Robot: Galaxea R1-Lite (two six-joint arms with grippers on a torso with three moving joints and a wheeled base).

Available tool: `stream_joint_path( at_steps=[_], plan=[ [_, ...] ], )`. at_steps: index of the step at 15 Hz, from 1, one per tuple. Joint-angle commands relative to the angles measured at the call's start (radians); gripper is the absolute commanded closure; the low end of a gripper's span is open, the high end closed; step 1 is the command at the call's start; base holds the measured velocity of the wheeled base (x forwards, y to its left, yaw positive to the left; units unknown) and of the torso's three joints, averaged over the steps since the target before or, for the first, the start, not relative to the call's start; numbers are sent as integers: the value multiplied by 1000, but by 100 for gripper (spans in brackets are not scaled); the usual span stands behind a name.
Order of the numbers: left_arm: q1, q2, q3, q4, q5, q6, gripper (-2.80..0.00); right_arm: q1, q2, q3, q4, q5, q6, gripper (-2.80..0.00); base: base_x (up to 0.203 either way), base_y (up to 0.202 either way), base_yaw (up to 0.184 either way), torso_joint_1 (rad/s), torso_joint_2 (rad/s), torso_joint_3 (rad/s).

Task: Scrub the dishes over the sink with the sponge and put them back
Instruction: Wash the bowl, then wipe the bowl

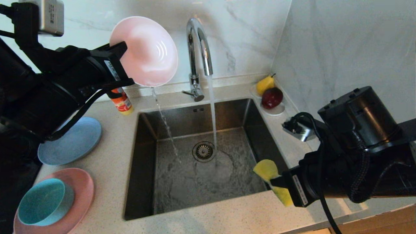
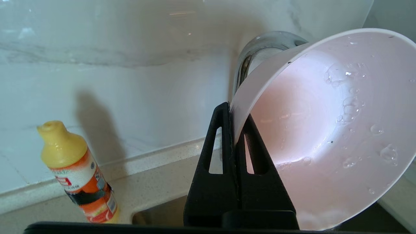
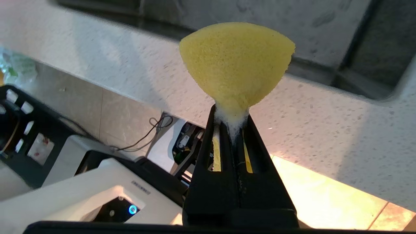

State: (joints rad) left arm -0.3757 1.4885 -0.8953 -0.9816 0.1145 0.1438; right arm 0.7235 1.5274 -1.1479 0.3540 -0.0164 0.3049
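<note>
My left gripper (image 1: 125, 61) (image 2: 232, 112) is shut on the rim of the pale pink bowl (image 1: 146, 52) (image 2: 328, 130), held tipped on its side above the sink's back left corner; water runs out of it into the sink (image 1: 182, 182). Drops cling inside the bowl. My right gripper (image 1: 276, 183) (image 3: 231, 112) is shut on the yellow sponge (image 1: 268, 170) (image 3: 237, 61), squeezed with white foam at the fingertips, at the sink's front right corner. The blue-grey plate (image 1: 71, 141) lies on the counter at left. Nearer, the teal bowl (image 1: 44, 201) sits on the pink plate (image 1: 81, 188).
The tap (image 1: 198, 48) runs a stream onto the sink floor beside the drain (image 1: 203, 151). An orange soap bottle (image 1: 122, 102) (image 2: 78, 175) stands behind the sink's left corner. A saucer (image 1: 276, 111) with a pear (image 1: 265, 84) and a red fruit (image 1: 272, 97) sits at the back right.
</note>
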Motion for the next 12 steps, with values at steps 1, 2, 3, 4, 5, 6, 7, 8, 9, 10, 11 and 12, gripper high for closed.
stream_joint_path(
  at_steps=[1,2,3,4,5,6,7,8,9,10,11,12],
  plan=[
    [0,-25,17,110,4,-4,0,9,-9,-6,0,1,0,0,0,0,0,0,0,0],
    [0,-37,22,206,4,-26,0,14,-11,-10,-1,1,0,0,0,0,0,0,0,0],
    [0,-44,18,307,8,-56,0,20,-16,-11,-3,2,0,0,0,0,0,0,0,0],
    [3,-55,4,437,11,-96,0,30,-26,-13,-4,2,0,0,0,0,0,0,0,0],
    [5,-69,-20,576,13,-143,0,43,-35,-17,-4,6,0,0,0,0,0,0,0,0],
    [7,-88,-47,700,12,-189,0,54,-39,-23,-3,14,0,0,0,0,0,0,0,0],
    [7,-116,-74,835,-1,-227,0,69,-43,-46,3,25,0,0,0,0,0,0,0,0],
    [7,-145,-88,923,-22,-252,0,82,-44,-66,5,47,0,0,0,0,0,0,0,0],
    [1,-157,-80,944,-35,-259,0,92,-45,-82,11,80,1,0,0,0,0,0,0,0],
    [-19,-164,-65,944,-31,-255,0,99,-46,-104,31,102,2,0,0,0,0,0,0,0],
    [-37,-169,-51,945,-26,-254,0,108,-45,-131,62,119,3,0,0,0,0,0,0,0],
    [-61,-169,-31,945,-17,-252,0,118,-41,-162,92,137,6,0,0,0,0,0,0,0]
  ],
)
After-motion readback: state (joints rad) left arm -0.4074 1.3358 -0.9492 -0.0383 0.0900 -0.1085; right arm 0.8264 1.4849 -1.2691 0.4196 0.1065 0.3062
